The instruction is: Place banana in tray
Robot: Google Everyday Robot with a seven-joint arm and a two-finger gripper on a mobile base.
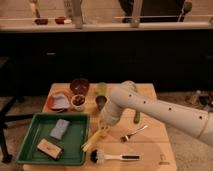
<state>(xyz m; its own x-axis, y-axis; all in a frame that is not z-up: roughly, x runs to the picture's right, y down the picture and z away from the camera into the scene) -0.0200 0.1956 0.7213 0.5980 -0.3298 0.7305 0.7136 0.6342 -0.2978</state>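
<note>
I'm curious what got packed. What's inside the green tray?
A grey-blue block and a tan box lie in the tray. The gripper, shut on the banana, hangs by its right rim. Anything under them is hidden.

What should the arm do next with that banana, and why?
Probably carry it slightly left, then lower it. The tool, shut on the banana, hangs right at the right rim of the tray, so the banana's lower end only just overlaps that edge. Bare green floor shows beside the grey block.
</note>
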